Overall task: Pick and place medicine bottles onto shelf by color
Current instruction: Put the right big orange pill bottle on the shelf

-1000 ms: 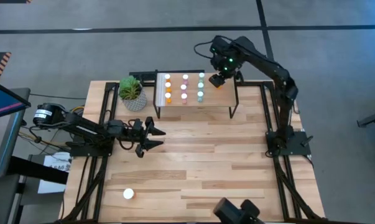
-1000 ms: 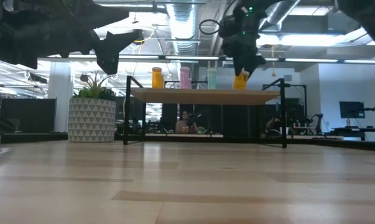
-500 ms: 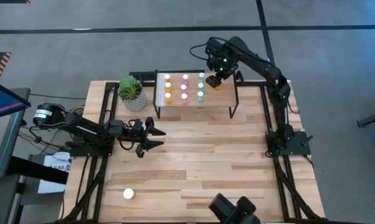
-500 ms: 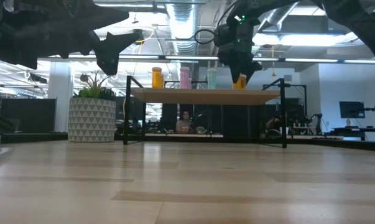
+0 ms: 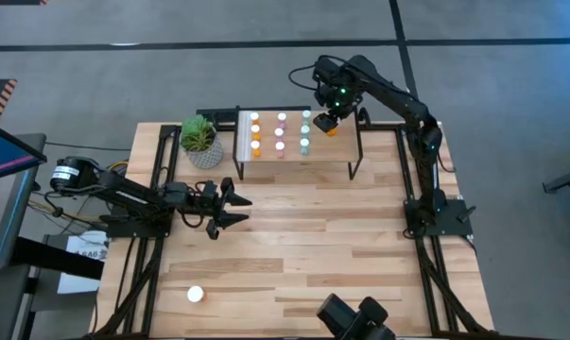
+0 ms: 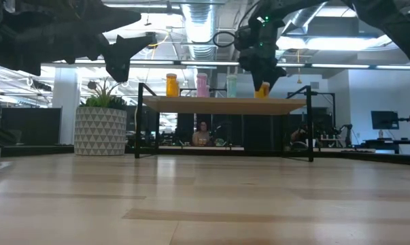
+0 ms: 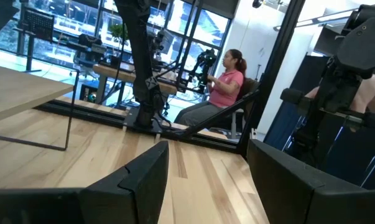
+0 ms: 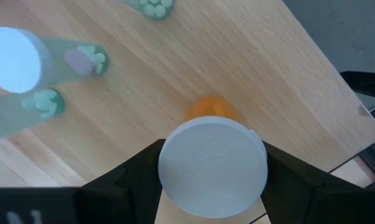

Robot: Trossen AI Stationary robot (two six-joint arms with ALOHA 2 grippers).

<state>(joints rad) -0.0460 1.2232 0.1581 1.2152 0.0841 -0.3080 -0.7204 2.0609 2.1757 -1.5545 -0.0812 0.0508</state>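
Right end effector (image 5: 328, 122) pinching orange bottle (image 8: 211, 107) over shelf (image 5: 332, 151); left (image 5: 235, 208) spread

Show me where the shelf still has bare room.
Free: the shelf's right part, beside the teal column, where the right end effector holds an orange bottle. Crowded: its left half, three bottle columns. The left end effector waits mid-table.
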